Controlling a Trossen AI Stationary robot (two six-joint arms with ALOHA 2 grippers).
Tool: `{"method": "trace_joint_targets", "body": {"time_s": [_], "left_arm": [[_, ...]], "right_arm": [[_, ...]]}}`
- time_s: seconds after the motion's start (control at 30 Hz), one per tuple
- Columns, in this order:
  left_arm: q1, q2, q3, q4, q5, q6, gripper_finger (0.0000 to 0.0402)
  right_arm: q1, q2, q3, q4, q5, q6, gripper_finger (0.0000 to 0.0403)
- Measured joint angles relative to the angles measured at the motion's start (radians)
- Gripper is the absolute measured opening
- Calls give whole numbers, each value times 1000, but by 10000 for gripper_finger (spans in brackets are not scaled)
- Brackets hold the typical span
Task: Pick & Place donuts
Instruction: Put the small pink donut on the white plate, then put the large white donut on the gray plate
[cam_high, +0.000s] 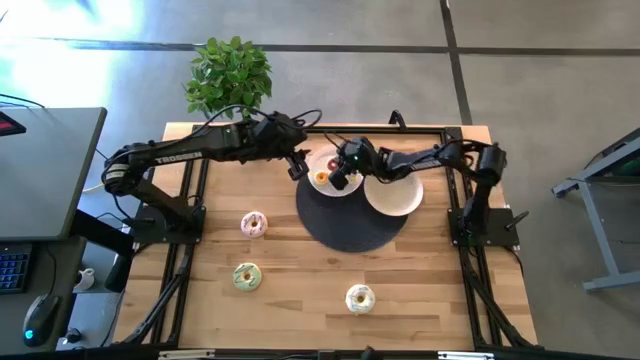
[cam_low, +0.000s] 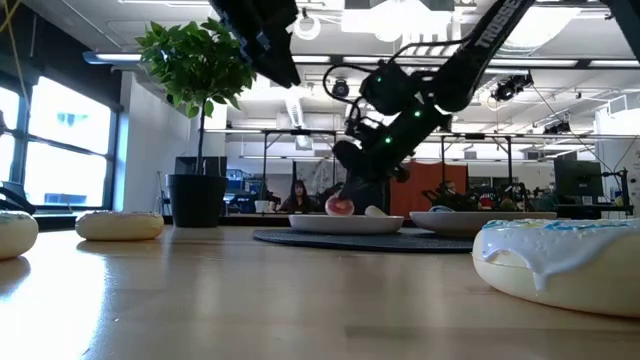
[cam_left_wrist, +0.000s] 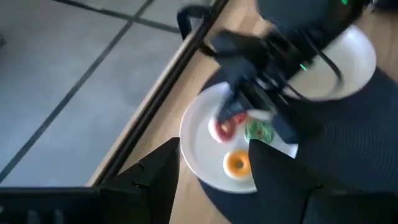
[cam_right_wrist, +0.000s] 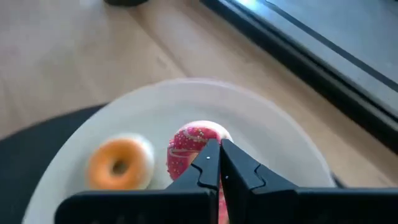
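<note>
Right gripper (cam_right_wrist: 219, 163) is over the white round plate (cam_right_wrist: 280, 134), jaws together just above the red sprinkled ring donut (cam_right_wrist: 189, 146) — not gripping. Next: open, descend, clamp. Left gripper (cam_high: 297, 163) hovers near, jaws apart.

Open-plan robotics lab: concrete floor (cam_high: 120, 60), rows of workstations (cam_low: 500, 195), ceiling strip lights (cam_low: 400, 20).

Overhead, table-level, two wrist views

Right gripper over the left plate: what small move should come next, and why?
Probably open the jaws. The right gripper looks shut and empty just above the red donut, which already lies on the plate beside the orange donut, so the jaws must part before they can grip it.
</note>
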Motion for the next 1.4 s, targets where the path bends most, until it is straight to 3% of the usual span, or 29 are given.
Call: {"method": "trace_joint_targets", "body": {"time_s": [0.3, 0.67, 0.8, 1.0, 1.17, 1.4], "left_arm": [[0, 7, 0, -11, -12, 24, 188], [0, 6, 0, -30, -22, 24, 188], [0, 6, 0, -47, -24, 17, 188], [0, -15, 1, -161, -26, -25, 188], [-23, -37, -57, -208, -45, -96, 188], [-98, -69, -243, -154, -118, -226, 188]], "right_arm": [[-42, 109, 119, -40, -39, -4, 14], [-43, 102, 127, -60, -60, -79, 104], [-43, 56, 126, -89, -53, -86, 129], [-22, -101, 126, -303, -41, -80, 146], [72, -225, 126, -533, -83, -57, 150], [345, -283, 123, -726, -171, 32, 152]]}}
